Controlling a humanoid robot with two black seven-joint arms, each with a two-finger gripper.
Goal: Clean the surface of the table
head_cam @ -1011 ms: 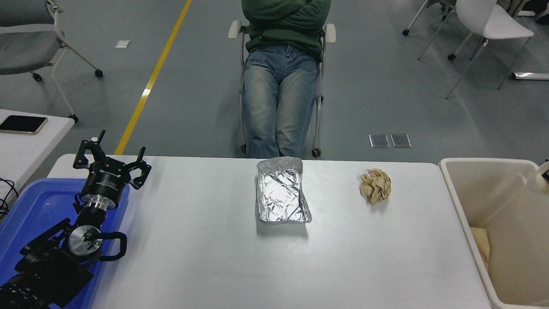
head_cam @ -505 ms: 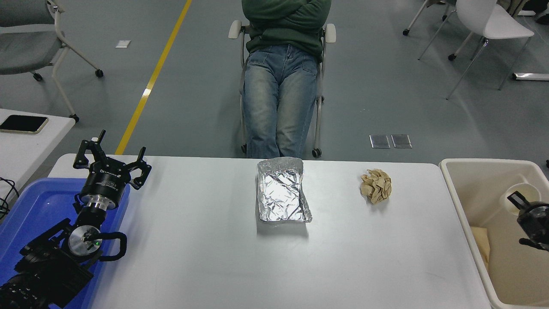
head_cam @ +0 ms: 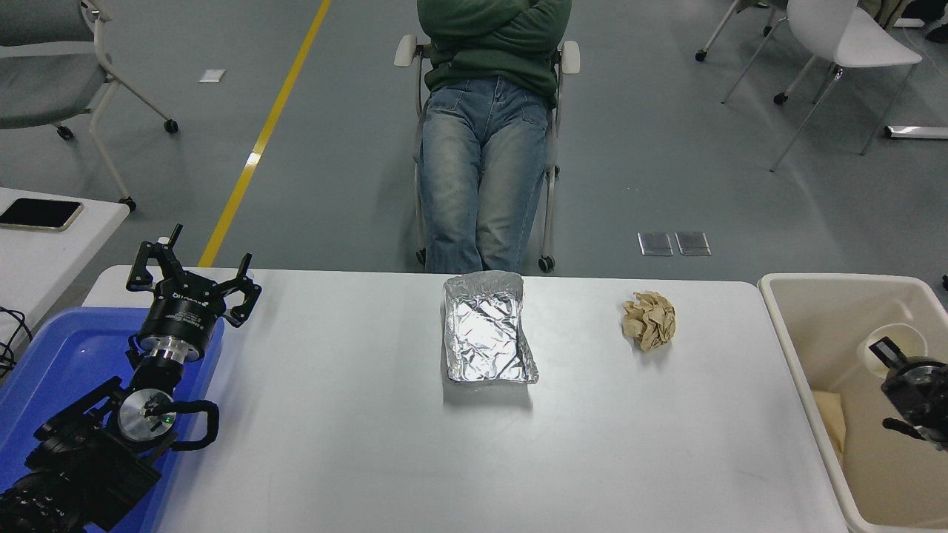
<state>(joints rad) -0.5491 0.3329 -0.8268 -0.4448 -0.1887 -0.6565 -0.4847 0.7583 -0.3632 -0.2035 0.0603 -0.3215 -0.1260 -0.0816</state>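
Observation:
The white table surface (head_cam: 355, 444) spans the view. On it lie a crumpled foil tray (head_cam: 489, 333) at the far middle and a crumpled brown paper ball (head_cam: 649, 320) to its right. My right gripper (head_cam: 892, 386) hangs open at the right edge, over the beige bin (head_cam: 796, 370). A white paper cup (head_cam: 905, 337) lies in the bin just beyond its upper finger. My left gripper (head_cam: 191, 277) stays parked open at the lower left, above the blue tub (head_cam: 52, 355).
A person in jeans sits in a chair (head_cam: 485, 148) at the table's far edge, arms folded. A small side table with a black phone (head_cam: 41, 213) stands at the left. The bin also holds a pale scrap (head_cam: 829, 414).
My right gripper has come into view from the right edge, over the bin. The white cup has dropped lower into the bin. The left arm has not moved.

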